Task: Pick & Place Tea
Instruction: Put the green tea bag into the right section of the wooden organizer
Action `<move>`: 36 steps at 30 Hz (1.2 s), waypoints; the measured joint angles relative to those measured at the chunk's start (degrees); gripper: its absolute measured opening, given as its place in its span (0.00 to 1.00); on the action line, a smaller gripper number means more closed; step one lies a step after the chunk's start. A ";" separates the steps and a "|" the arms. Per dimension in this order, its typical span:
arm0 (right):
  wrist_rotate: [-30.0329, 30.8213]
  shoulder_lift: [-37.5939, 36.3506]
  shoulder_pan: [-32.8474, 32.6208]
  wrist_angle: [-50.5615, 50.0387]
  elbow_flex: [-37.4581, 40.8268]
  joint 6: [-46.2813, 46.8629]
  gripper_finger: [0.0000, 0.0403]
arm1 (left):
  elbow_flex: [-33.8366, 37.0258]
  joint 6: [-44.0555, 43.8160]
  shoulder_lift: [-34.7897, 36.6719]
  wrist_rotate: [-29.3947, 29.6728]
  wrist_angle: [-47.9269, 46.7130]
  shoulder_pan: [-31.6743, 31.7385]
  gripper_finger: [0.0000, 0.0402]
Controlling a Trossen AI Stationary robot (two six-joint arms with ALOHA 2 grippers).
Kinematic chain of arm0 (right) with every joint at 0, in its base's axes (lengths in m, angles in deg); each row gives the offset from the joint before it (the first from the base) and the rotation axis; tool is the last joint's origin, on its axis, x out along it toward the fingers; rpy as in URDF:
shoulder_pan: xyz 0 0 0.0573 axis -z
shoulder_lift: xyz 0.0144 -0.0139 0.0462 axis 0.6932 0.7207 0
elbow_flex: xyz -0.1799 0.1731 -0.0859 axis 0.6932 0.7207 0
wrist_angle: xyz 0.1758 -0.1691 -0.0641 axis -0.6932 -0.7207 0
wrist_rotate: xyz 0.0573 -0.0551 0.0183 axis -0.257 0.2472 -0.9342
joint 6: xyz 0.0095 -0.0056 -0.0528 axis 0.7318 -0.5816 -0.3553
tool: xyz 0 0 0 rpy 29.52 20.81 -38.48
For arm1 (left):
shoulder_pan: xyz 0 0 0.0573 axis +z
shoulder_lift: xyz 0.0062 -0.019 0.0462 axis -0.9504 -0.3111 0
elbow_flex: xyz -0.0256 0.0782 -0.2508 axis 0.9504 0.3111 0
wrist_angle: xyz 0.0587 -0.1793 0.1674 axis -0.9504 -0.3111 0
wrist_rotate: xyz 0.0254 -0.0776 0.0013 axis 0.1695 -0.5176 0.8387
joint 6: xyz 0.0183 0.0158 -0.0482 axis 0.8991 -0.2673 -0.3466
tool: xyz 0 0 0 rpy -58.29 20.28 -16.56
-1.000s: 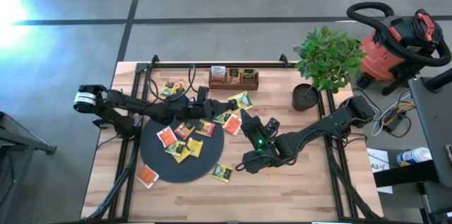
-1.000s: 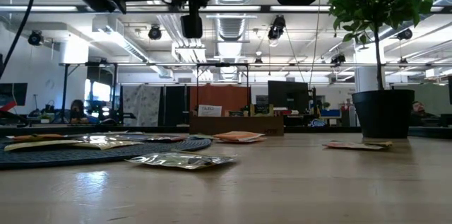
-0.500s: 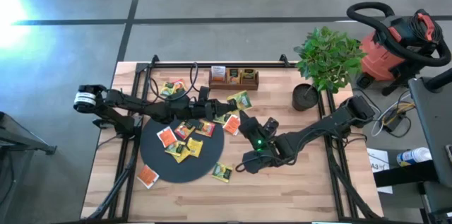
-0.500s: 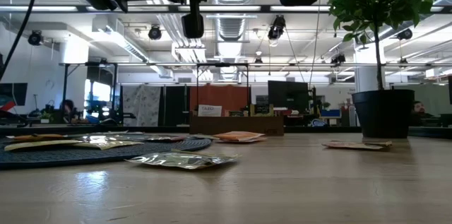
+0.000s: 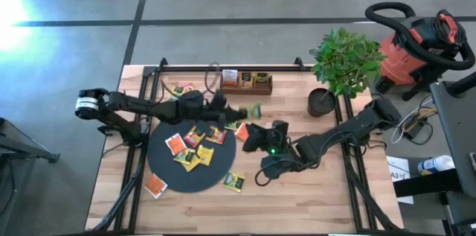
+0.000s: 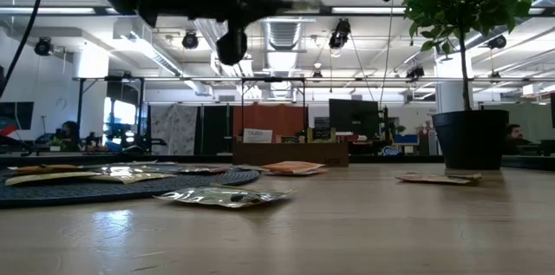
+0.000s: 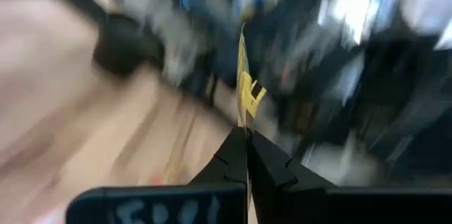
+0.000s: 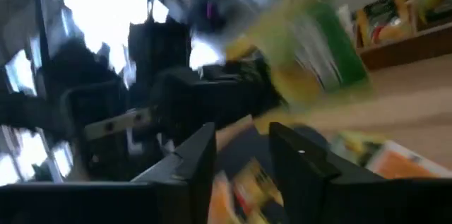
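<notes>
A green-and-yellow tea packet hangs in the air above the table's middle, beyond the black disc. My left gripper reaches in from the left and is shut on it. In the left wrist view the packet shows edge-on. My right gripper stands open just near of the packet, with nothing between its fingers. In the right wrist view the packet shows beyond them. Several orange, yellow and green tea packets lie flat on the disc. My left gripper pinches the packet's left edge between its two fingertips. The fingers come level from the table's left. The packet sticks out past the fingertips, standing on edge, lifted clear of the table and the disc.
A brown wooden tray with packets stands at the far edge. A potted plant stands at the far right. Loose packets lie near the far left, at the disc's near left and near right.
The green-and-yellow packet has passed from my right gripper to my left. The left has taken hold of it and rolled, so the packet now stands on edge. The right has let go, rolled and drawn slightly away.
</notes>
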 joint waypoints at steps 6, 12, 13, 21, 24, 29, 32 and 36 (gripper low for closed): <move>-19.11 -3.60 0.99 -5.15 -0.17 -19.57 0.40 | -1.83 24.54 2.43 -8.01 -32.26 -2.74 0.00; -30.29 -3.85 4.04 -7.78 -0.17 -28.25 0.40 | -7.64 40.54 2.93 -5.28 -50.79 -7.37 0.00; -32.24 -3.73 4.52 -8.22 -0.17 -29.23 0.40 | -8.97 42.14 2.93 -3.95 -53.03 -7.99 0.00; -37.55 -2.77 5.51 -6.59 -0.36 -36.97 0.38 | -17.94 51.03 2.93 3.15 -59.76 -10.06 0.00; -37.31 -2.77 5.62 -5.35 -0.48 -39.87 0.37 | -19.63 51.95 2.93 3.19 -59.74 -10.16 0.00; -37.54 -2.19 6.23 -3.32 -0.48 -46.52 0.37 | -21.54 53.29 1.21 3.20 -59.67 -10.33 0.00; -37.57 -1.80 6.65 -3.59 -0.48 -49.24 0.38 | -22.51 53.71 -0.33 3.21 -59.95 -10.47 0.00; -37.59 -1.89 6.82 -3.49 -0.48 -51.48 0.40 | -23.08 54.40 -1.72 3.18 -60.63 -10.53 0.00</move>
